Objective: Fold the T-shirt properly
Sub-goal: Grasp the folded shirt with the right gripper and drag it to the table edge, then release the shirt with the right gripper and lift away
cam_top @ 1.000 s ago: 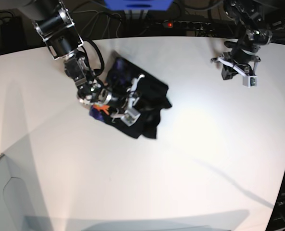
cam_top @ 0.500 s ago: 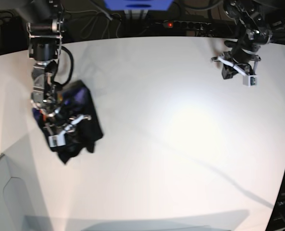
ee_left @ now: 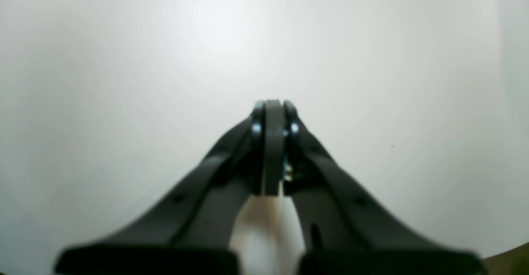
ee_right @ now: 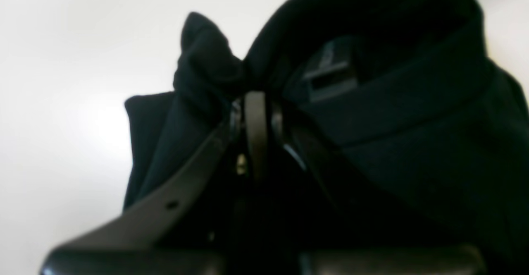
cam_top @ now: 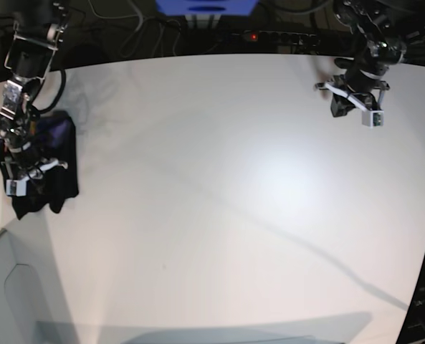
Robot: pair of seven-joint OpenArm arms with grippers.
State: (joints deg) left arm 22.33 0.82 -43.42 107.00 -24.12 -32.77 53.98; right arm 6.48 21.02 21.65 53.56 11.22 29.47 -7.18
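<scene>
The T-shirt [cam_top: 63, 179] is a crumpled black bundle at the far left edge of the white table [cam_top: 234, 215], with a bit of purple print showing at its top. My right gripper [cam_top: 27, 166] sits on the bundle, shut on a fold of the T-shirt. In the right wrist view, black cloth [ee_right: 392, 122] bunches around the closed right gripper [ee_right: 256, 101] and a neck label shows. My left gripper [cam_top: 339, 106] hovers over the far right corner of the table. In its wrist view the left gripper [ee_left: 270, 106] is shut on nothing, with bare table beneath it.
A power strip [cam_top: 269, 34] with a red light and cables run behind the table's far edge, next to a blue object [cam_top: 205, 6]. A grey surface [cam_top: 11, 287] lies beyond the table's left front edge.
My right arm has swung left, carrying the T-shirt bundle from left of the table's centre to the far left edge. The left arm has not moved.
</scene>
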